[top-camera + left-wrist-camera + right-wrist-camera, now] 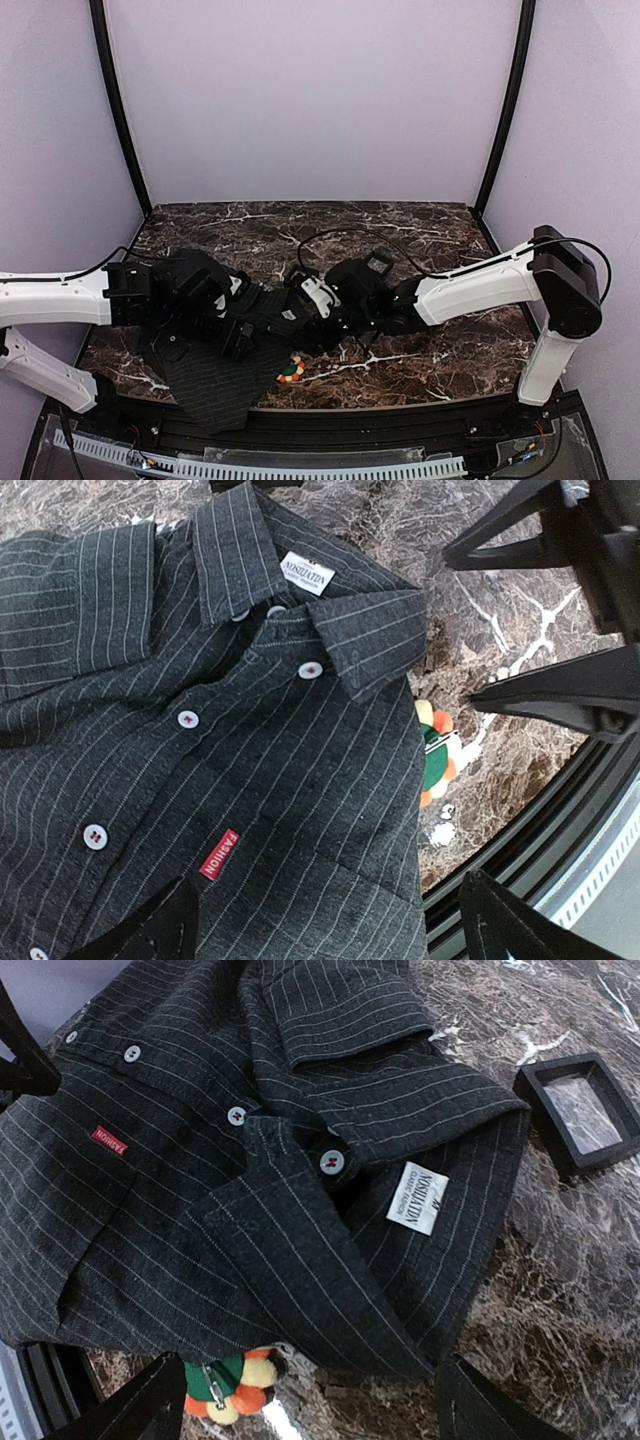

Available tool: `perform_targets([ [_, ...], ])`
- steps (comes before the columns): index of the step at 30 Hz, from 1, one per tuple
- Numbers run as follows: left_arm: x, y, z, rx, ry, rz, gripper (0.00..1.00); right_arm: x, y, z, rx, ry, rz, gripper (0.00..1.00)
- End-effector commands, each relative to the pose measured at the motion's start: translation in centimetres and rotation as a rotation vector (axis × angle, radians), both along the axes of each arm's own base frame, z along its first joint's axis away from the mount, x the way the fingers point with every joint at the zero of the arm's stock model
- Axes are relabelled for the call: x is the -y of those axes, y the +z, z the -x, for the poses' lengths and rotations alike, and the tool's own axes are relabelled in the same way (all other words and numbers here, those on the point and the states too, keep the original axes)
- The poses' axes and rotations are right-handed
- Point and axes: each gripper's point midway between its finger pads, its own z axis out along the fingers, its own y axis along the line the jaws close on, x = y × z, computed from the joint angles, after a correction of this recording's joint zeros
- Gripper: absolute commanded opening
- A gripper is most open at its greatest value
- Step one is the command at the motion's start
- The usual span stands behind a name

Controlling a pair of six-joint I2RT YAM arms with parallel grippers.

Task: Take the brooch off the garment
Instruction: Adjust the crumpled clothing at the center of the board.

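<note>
The garment [200, 740], black with pale pinstripes and small buttons, lies crumpled on the marble table [420, 365], collar up. The brooch [228, 1385] lies at the garment's near edge on the marble, its green back and pin showing in the right wrist view, orange and cream petals around it. It touches the cloth's hem; I cannot tell whether it is pinned to it. In the top view the brooch [291, 372] is beside the cloth. My left gripper [330, 930] hovers open over the shirt front. My right gripper [310, 1410] stands open over the collar edge, the brooch by its left finger [140, 1405].
A small black square box [580, 1110] sits on the marble past the collar. The garment's hem hangs over the table's near edge [215, 410]. In the left wrist view the right gripper's black fingers [560, 695] stand close, just beyond the brooch [437, 755].
</note>
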Motion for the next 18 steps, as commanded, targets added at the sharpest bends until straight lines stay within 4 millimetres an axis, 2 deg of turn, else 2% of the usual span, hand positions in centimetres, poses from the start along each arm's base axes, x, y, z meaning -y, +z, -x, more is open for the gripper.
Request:
perform_targets([
  [1,0.4,0.6,0.5,-0.009,0.008,0.082,0.92,-2.7,0.3,-0.8,0.066,0.025,-0.018,0.84],
  [4,0.1,-0.1,0.9,-0.016,-0.001,0.055,0.92,-3.4,-1.0,-1.4,0.067,0.013,0.005,0.78],
  [8,0.7,-0.3,1.7,-0.003,-0.058,0.024,0.92,-3.4,-2.1,-2.7,0.092,-0.050,0.035,0.68],
  [10,1.3,-0.8,2.6,-0.004,-0.096,0.009,0.92,-3.5,-2.4,-3.2,0.093,-0.069,0.039,0.58],
  [12,1.7,-1.8,3.3,-0.023,-0.122,-0.021,0.92,-3.7,-2.3,-3.3,0.089,-0.080,0.034,0.45],
  [15,1.4,-3.6,4.1,-0.048,-0.130,-0.098,0.92,-3.9,-2.1,-3.6,0.078,-0.095,0.019,0.25],
  [18,1.4,-4.6,5.0,-0.040,-0.145,-0.161,0.92,-3.8,-1.5,-3.8,0.058,-0.114,-0.006,0.07],
])
